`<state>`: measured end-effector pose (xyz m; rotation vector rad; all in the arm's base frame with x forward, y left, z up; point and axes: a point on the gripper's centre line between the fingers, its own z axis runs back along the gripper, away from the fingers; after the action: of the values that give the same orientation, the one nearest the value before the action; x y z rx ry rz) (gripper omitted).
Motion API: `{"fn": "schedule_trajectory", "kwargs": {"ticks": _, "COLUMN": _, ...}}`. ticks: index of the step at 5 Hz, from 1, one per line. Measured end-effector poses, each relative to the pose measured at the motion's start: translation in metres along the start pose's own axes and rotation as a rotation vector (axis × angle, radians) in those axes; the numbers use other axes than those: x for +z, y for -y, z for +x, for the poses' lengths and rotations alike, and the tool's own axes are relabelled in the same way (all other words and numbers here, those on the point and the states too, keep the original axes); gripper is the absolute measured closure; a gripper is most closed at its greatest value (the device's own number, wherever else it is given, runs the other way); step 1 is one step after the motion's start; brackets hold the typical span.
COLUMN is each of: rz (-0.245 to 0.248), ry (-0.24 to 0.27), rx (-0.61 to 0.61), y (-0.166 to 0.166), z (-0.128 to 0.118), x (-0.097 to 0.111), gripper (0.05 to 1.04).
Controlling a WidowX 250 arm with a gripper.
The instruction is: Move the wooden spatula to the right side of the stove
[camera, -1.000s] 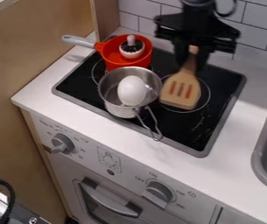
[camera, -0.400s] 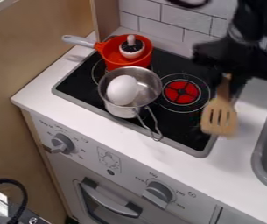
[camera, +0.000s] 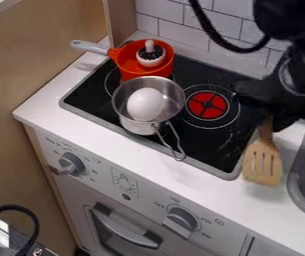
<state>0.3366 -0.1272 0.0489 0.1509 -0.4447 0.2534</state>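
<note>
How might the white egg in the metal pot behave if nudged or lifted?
The egg looks smooth and rounded, so it would probably roll when nudged and may slip when gripped; the metal pot around it should limit any rolling.

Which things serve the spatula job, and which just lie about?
Job: slotted wooden spatula, black rectangular stove top, white counter, black two-finger hand.
Lying about: red pot with grey handle, small white-and-black knobbed object, silver metal saucepan, white oval egg.

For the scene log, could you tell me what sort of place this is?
Probably a toy kitchen: a small black stovetop with an egg in a metal pot, oven knobs below, and a grey sink alongside.
</note>
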Motion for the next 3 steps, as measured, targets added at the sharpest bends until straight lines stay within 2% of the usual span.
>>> {"fn": "schedule_trajectory", "kwargs": {"ticks": 1, "rz": 0.011, "ry": 0.03, "rx": 0.006, "y": -0.001, "z": -0.001, "x": -0.003, "gripper": 0.802}}
{"fn": "schedule_trajectory", "kwargs": {"ticks": 2, "rz": 0.019, "ry": 0.044, "rx": -0.004, "y": 0.0, "z": -0.003, "x": -0.014, "gripper": 0.744}}
{"fn": "schedule_trajectory", "kwargs": {"ticks": 3, "rz": 0.008, "ry": 0.044, "rx": -0.015, "y": 0.0, "z": -0.006, "x": -0.016, "gripper": 0.457}}
